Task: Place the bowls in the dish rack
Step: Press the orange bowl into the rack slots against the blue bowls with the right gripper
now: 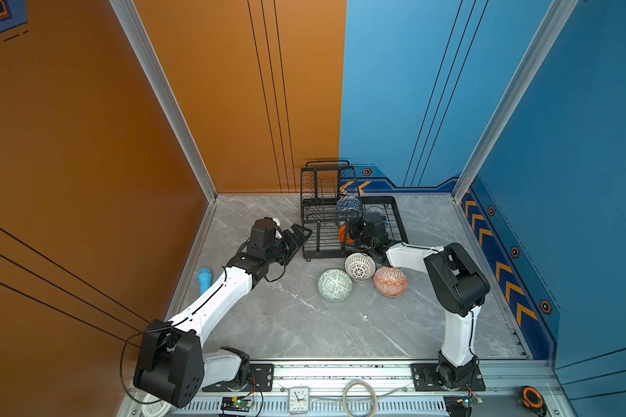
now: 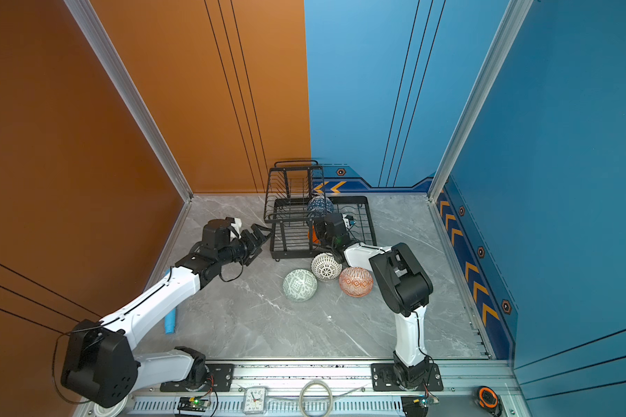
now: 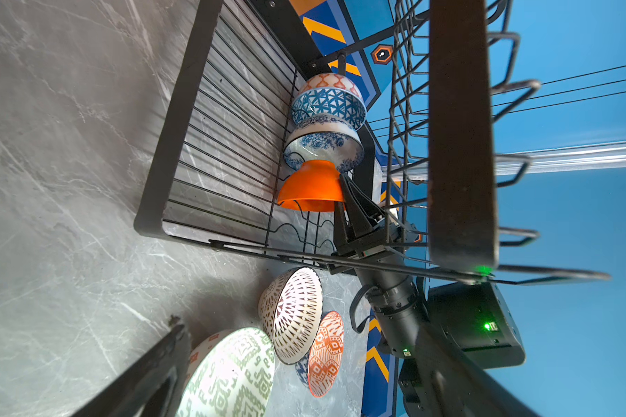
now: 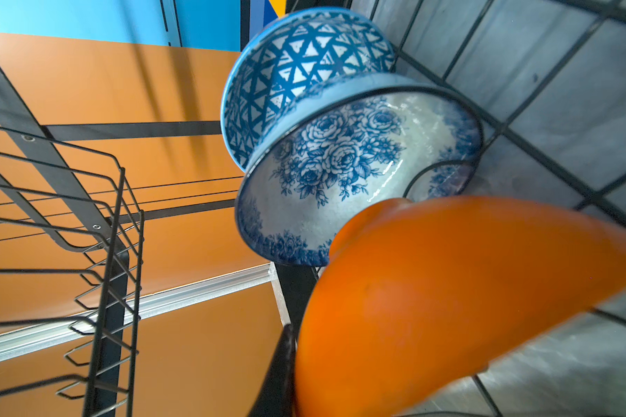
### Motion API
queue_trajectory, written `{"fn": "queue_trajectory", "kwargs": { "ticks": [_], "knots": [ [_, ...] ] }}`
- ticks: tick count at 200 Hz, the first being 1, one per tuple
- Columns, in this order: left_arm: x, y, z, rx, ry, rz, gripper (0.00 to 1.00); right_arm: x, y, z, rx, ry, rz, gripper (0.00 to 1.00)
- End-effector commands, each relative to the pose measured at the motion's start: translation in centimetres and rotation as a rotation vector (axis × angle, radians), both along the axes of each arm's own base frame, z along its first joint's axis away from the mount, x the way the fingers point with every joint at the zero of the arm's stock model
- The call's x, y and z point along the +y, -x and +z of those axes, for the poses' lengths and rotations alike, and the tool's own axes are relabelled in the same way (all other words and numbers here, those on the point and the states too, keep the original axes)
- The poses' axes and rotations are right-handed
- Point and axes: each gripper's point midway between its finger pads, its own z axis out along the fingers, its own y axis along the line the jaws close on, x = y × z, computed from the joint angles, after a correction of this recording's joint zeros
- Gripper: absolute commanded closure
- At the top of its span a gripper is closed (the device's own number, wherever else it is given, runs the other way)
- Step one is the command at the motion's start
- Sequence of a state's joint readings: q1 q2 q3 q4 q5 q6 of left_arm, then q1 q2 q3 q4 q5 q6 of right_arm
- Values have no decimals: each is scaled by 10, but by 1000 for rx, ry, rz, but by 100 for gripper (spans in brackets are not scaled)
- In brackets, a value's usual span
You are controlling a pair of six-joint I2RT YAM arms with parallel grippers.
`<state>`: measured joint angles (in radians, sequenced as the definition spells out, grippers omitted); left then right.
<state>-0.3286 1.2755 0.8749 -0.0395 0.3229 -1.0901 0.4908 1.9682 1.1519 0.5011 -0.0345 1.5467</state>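
Inside the lower tray of the dish rack [image 1: 398, 216], the right gripper [image 3: 341, 195] stood with its jaws nearly together on the wall of the orange bowl [image 3: 309, 186]. One finger lay against the outside near the rim, and the other was apparently inside, though the bowl hid it. The orange bowl sat on edge among the wire slots, against the floral bowl [image 3: 322, 144], which in turn leaned on the blue geometric bowl [image 3: 327, 104].

Just in front of the rack, the lattice bowl [image 1: 359, 266], the pale green bowl [image 1: 335, 285] and the orange-white diamond bowl [image 1: 390, 281] lay close together on the table [image 1: 304, 325], not yet loaded. By the rack's left end, the left gripper [image 1: 299, 234] was spread wide and held nothing.

These bowls looked rigid, glossy and probably slick, and light enough for one gripper. They seemed liable to chip if knocked against wire or against each other. The rounded outsides offered no purchase, so the sensible hold was a pinch across the rim wall. Release should wait until a slot carried the bowl's weight.
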Motion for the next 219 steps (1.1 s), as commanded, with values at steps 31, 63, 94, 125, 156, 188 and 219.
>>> {"fn": "queue_trajectory", "kwargs": {
  "ticks": [31, 63, 94, 125, 156, 188, 219],
  "knots": [
    [-2, 3, 4, -18, 1, -11, 2, -11, 14, -19, 86, 40, 5, 84],
    [-3, 3, 4, -16, 1, -11, 2, -12, 13, -17, 79, 37, 5, 82],
    [-4, 4, 5, -19, 0, -13, 2, -13, 13, -14, 74, 35, 2, 82],
    [-4, 2, 5, -19, -1, -14, 2, -15, 13, -13, 72, 32, 0, 81],
    [-6, 2, 4, -17, 0, -19, 2, -16, 13, -12, 67, 29, -1, 79],
    [-6, 2, 3, -14, 0, -22, 2, -16, 12, -12, 64, 19, -4, 78],
    [-6, 2, 3, -15, -1, -24, 2, -16, 11, -10, 57, 12, -5, 73]
  ]
}}
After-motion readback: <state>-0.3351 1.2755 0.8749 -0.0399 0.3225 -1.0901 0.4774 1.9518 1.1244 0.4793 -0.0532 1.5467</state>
